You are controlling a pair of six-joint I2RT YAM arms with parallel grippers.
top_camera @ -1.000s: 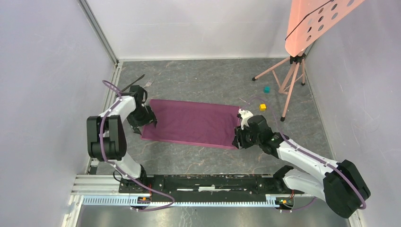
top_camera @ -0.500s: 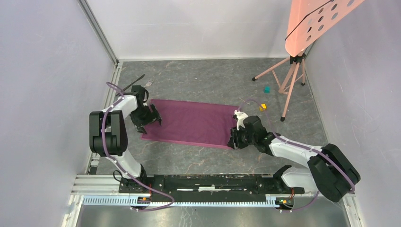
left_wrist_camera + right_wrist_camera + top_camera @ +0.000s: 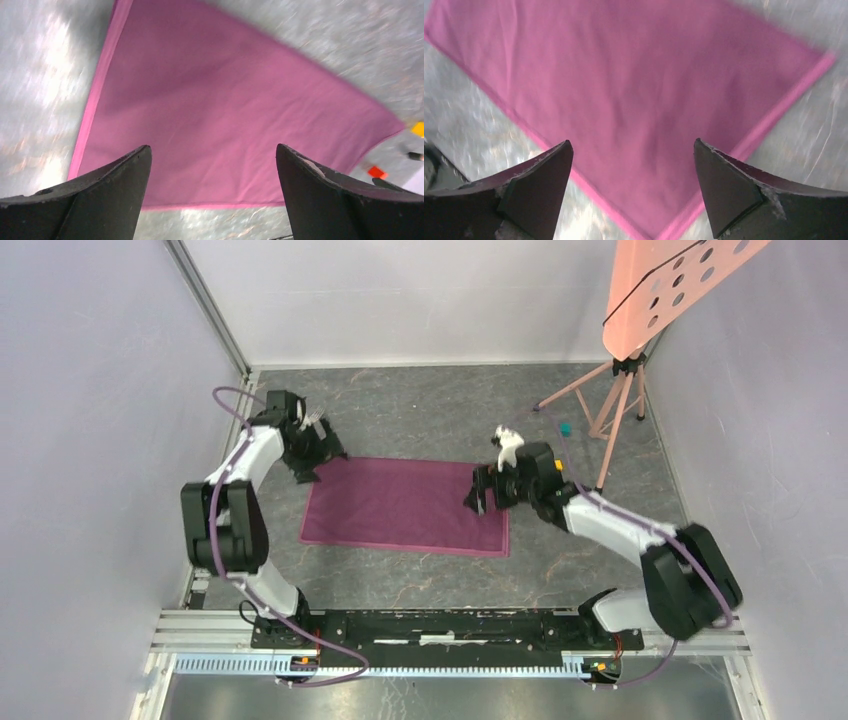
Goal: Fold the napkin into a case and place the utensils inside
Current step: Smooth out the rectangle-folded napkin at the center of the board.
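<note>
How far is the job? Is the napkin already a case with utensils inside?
Done: the napkin lies flat as a rectangle. In hand: the left gripper and right gripper hover open over its ends, holding nothing. Left: folding it into a case and putting the utensils inside; none show on it.

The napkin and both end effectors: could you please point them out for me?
napkin (image 3: 405, 505), top external view, middle of the cloth.
left end effector (image 3: 212, 147), left wrist view, midway between its fingertips.
right end effector (image 3: 632, 141), right wrist view, midway between its fingertips.
</note>
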